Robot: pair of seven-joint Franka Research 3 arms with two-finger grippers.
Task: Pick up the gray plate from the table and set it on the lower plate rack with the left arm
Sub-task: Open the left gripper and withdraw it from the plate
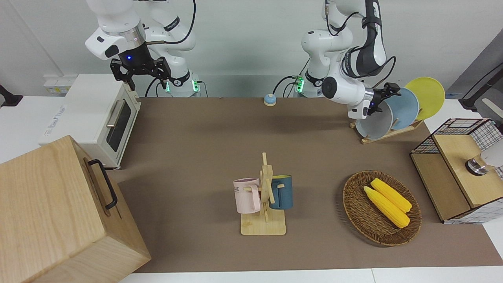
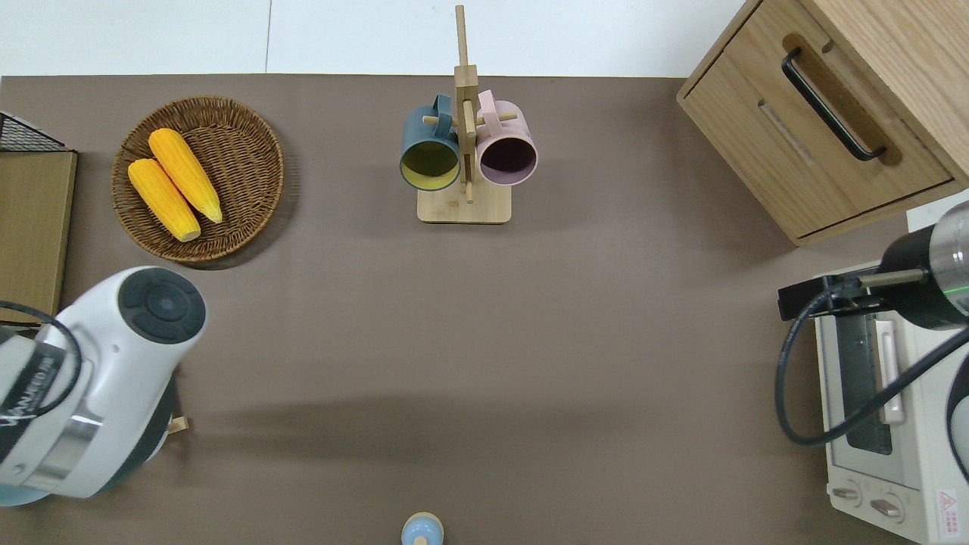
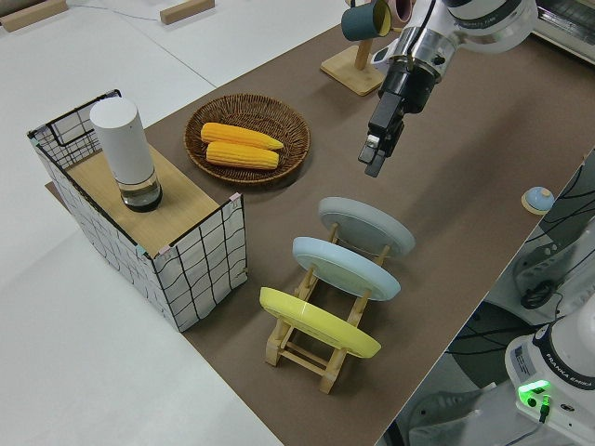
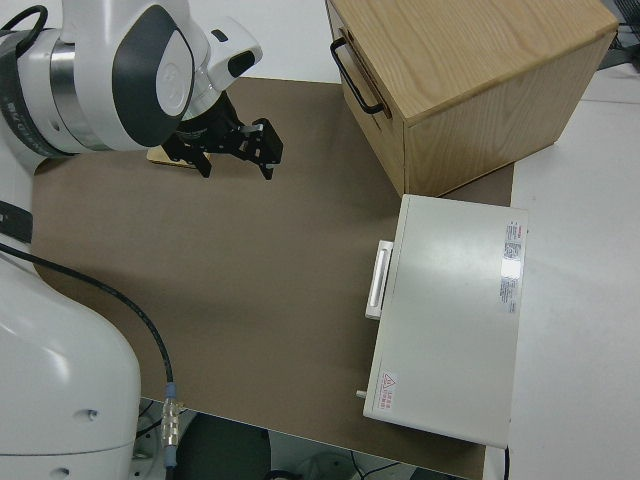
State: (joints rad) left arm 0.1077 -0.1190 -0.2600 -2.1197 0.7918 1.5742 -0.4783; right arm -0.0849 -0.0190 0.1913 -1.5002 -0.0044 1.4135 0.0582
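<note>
Brown bench (image 1: 204, 157) | gray plate (image 3: 366, 226) stands slotted in lower plate rack (image 3: 325, 346) | left hand (image 3: 375, 153) empty, fingers spread, above plate | right arm parked

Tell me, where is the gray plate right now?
The gray plate stands in the lower plate rack at the left arm's end of the table, beside the blue plate, under the left gripper.

Three plates (image 3: 367, 226) are counted, two mugs (image 1: 247, 195), two corn cobs (image 1: 386, 202), one basket (image 1: 359, 214), two arms (image 1: 346, 84).
</note>
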